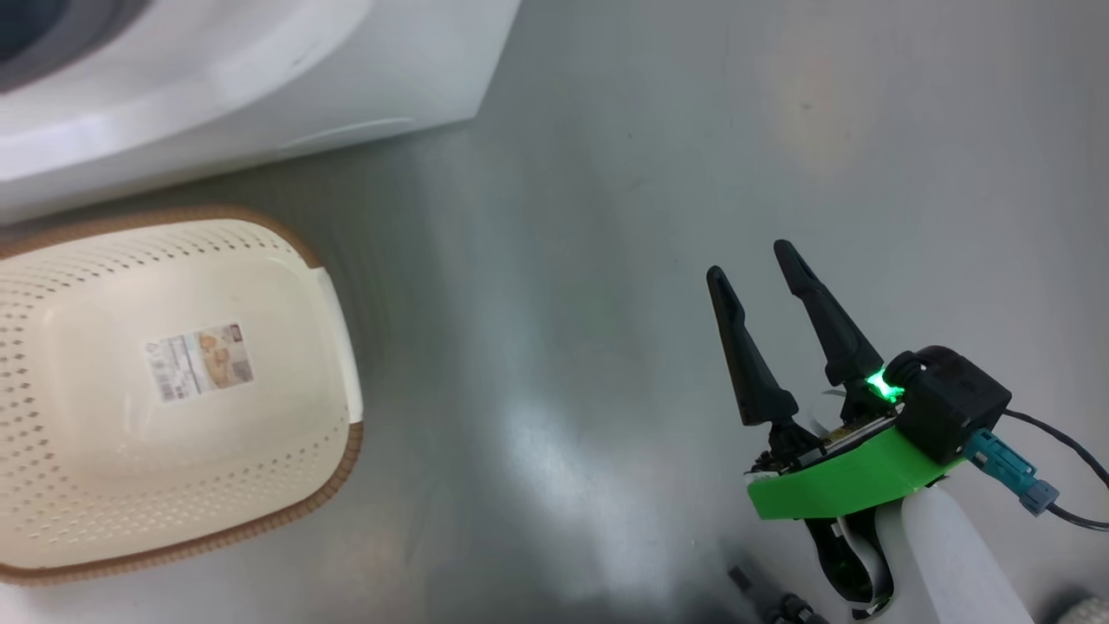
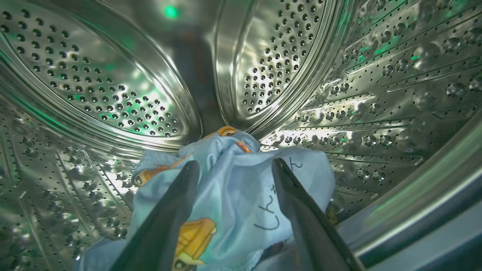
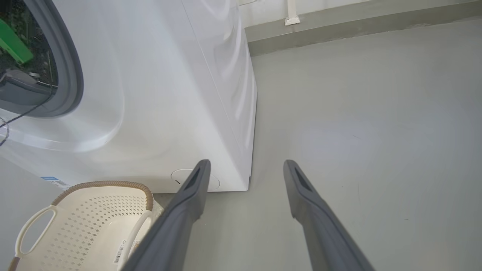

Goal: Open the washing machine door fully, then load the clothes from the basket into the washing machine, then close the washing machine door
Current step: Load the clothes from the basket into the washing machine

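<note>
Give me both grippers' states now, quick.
Left gripper: open, the clothes loose between its fingers in the drum.
Right gripper: open, empty.

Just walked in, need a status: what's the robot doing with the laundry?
The left gripper is inside the washing machine drum, fingers apart, with the light-blue printed clothes lying between them. The basket on the floor is empty. The right gripper hangs open above the floor, holding nothing.
</note>
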`<state>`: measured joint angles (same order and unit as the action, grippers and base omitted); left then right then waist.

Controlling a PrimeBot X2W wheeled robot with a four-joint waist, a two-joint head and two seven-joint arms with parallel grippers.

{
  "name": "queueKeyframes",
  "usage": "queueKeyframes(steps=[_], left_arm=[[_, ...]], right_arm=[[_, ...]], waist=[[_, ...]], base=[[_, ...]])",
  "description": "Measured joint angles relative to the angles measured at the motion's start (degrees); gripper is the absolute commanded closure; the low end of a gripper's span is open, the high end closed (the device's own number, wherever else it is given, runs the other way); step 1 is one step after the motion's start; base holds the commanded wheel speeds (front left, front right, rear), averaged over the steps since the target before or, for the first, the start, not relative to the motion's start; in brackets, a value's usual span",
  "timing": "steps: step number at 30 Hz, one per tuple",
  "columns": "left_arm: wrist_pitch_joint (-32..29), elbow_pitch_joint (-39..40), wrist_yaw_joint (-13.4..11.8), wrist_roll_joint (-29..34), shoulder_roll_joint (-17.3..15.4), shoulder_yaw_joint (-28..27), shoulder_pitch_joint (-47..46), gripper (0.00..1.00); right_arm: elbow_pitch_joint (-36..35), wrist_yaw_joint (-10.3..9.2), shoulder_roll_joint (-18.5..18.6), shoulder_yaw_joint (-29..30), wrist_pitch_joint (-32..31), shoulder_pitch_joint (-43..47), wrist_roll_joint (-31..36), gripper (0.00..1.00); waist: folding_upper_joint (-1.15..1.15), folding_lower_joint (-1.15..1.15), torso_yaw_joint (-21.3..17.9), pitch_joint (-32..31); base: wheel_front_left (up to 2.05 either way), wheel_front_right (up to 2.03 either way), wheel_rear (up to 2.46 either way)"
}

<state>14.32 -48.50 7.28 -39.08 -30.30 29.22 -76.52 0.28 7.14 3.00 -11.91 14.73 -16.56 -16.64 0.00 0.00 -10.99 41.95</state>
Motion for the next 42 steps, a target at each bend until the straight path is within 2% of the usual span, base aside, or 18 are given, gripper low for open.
queueKeyframes(steps=[4, 13, 42], left_arm=[[0.23, 1.03, 0.01, 0.18, 0.69, -1.16, 2.99, 0.00], [0.38, 8.02, -0.03, 1.98, 2.70, -7.48, 11.23, 0.00], [0.38, 29.92, -0.56, 13.10, 12.72, -25.46, 46.79, 0.00]], right_arm=[[0.93, 0.00, 0.01, 0.67, 0.00, 0.01, 0.42, 0.00], [2.94, 0.00, 0.05, 1.81, 0.00, 0.13, 0.48, 0.00], [8.05, 0.00, 0.13, 4.20, -0.01, 6.47, 0.71, 0.00]], waist=[[0.00, 0.00, 0.92, -1.93], [0.00, 0.00, 2.80, -6.78], [0.00, 0.00, 6.98, -24.65]], base=[[0.00, 0.00, 0.00], [0.00, 0.00, 0.00], [0.00, 0.00, 0.00]])
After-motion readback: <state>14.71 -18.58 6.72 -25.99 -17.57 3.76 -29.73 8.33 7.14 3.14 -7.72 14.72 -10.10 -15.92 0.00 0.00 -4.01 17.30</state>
